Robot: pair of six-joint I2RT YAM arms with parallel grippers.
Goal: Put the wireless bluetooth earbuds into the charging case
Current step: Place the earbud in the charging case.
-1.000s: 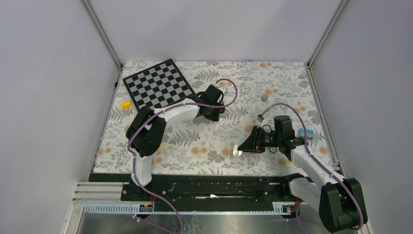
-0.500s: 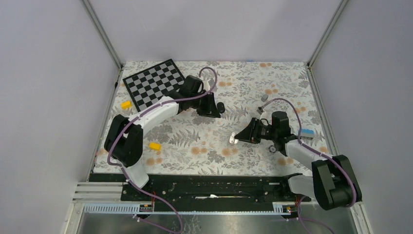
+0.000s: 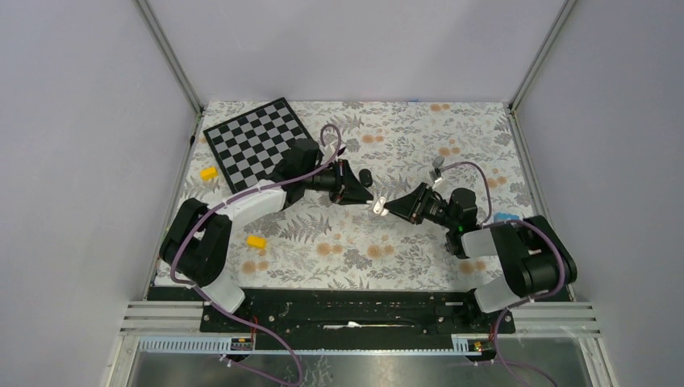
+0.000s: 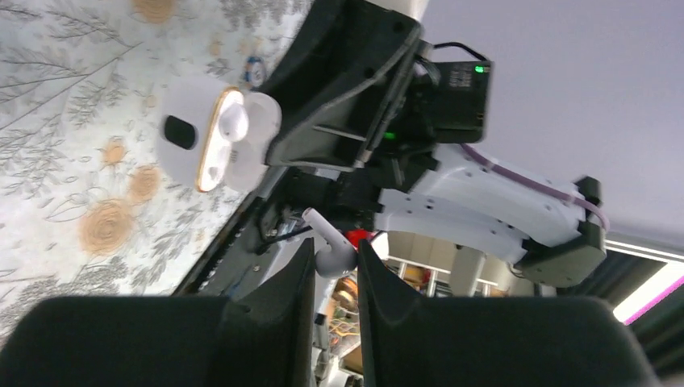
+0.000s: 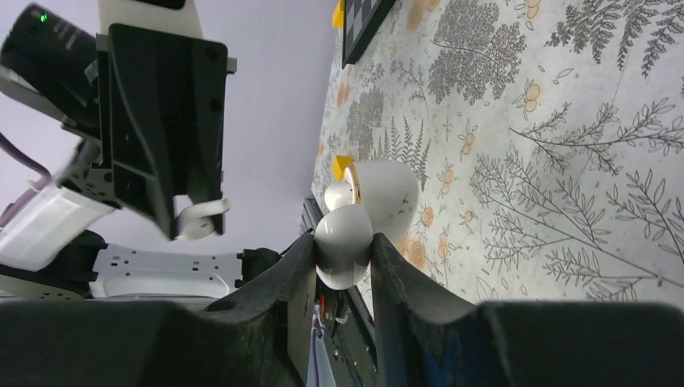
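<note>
Well, the charging case [image 5: 347,242] is up off the table, hanging roughly over its middle: white, glossy and pebble-smooth, lid swung open to show a gold-rimmed face. One white earbud [image 4: 234,121] sits in that face, its rounded head poking out. The right gripper [image 5: 342,270] has its jaws clamped on one half of the case, tipping the open side toward the left arm. Facing it, just apart, the left gripper [image 4: 332,262] pinches a second earbud [image 4: 326,247], white too, bulbous with a short stem jutting past the fingertips. Down on the floral table [image 3: 339,258], a chessboard [image 3: 260,139] fills the far-left corner, a yellow block [image 3: 209,172] lies near the left edge with another yellow block [image 3: 256,241] closer in, and a blue piece [image 3: 506,218] rests by the right edge
</note>
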